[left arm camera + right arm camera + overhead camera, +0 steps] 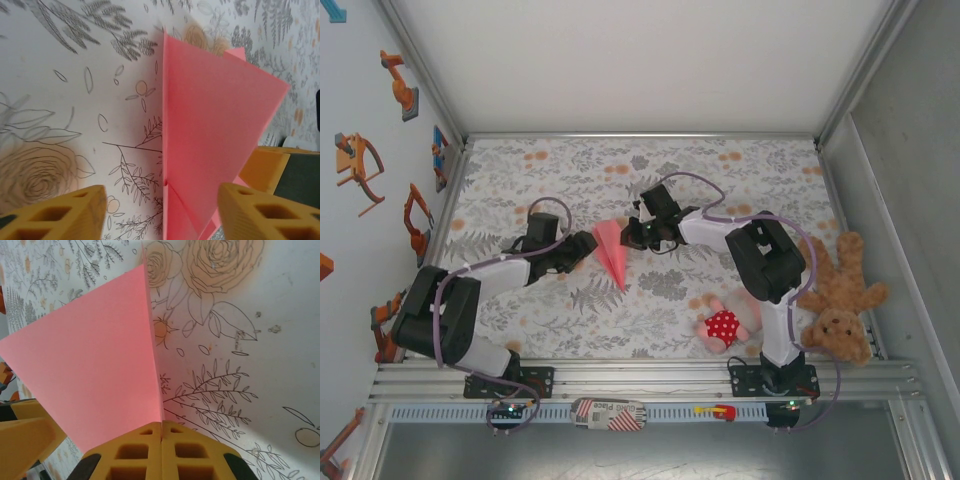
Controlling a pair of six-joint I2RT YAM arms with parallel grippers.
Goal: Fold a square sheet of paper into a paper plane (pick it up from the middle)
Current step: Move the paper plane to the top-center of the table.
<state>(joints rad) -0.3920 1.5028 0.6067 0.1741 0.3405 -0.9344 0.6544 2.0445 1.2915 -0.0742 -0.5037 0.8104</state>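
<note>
The salmon-pink paper plane (pixel 611 250) is a narrow pointed dart standing on its folded edge on the floral cloth, tip toward the near side. My right gripper (pixel 632 232) is shut on its right edge, and one wing (pixel 95 375) fans out to the left of the shut gripper (pixel 161 426). My left gripper (pixel 588 245) comes in from the left. It is open, its yellow fingers (pixel 65 215) standing on either side of the upright paper (pixel 215 125) with a gap between them.
A pink plush doll in a red dotted dress (pixel 723 325) lies near the right arm's base. A brown teddy bear (pixel 842 300) rests against the right wall. Metal rails (pixel 640 375) line the table's near edge.
</note>
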